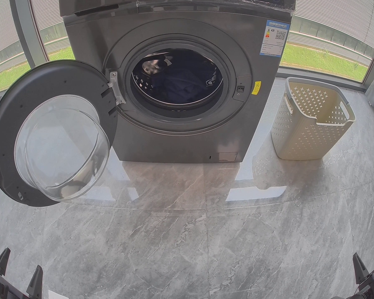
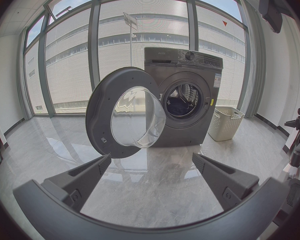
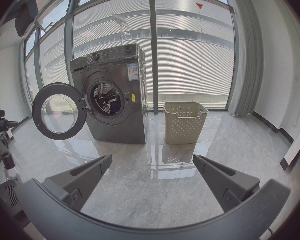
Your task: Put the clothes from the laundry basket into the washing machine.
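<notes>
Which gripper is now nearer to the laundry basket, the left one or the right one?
Right. The right gripper hangs before the laundry basket, well apart from it. The left gripper hangs on the other side, before the open door of the washing machine.

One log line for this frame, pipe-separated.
door: open | drum: dark clothes inside | laundry basket: right of washing machine, looks empty | left gripper: open, holding nothing | right gripper: open, holding nothing
</notes>
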